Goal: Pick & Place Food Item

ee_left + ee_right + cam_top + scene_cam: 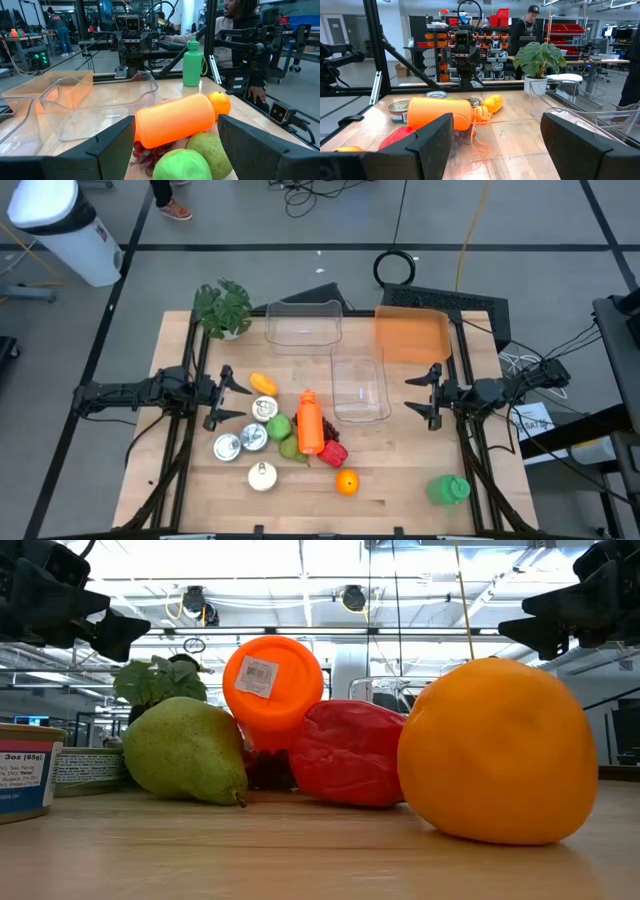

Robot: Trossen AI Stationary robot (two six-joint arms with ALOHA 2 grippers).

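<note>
Food items, among them a round orange fruit (347,482), lay mid-counter (near its front edge); left end effector (228,397) and right end effector (424,393) hovered released.

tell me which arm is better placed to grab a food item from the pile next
Left, probably. The left gripper hangs open right beside the food pile, while the right gripper waits beyond the clear bin.

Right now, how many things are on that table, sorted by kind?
Fruit and veg: 6 (pear, apple, orange, grapes, red pepper, yellow fruit)
Cans: 4
Bottles: 2 (orange, green)
Clear bins: 2
Orange bin: 1
Plant: 1
Total: 16
</note>
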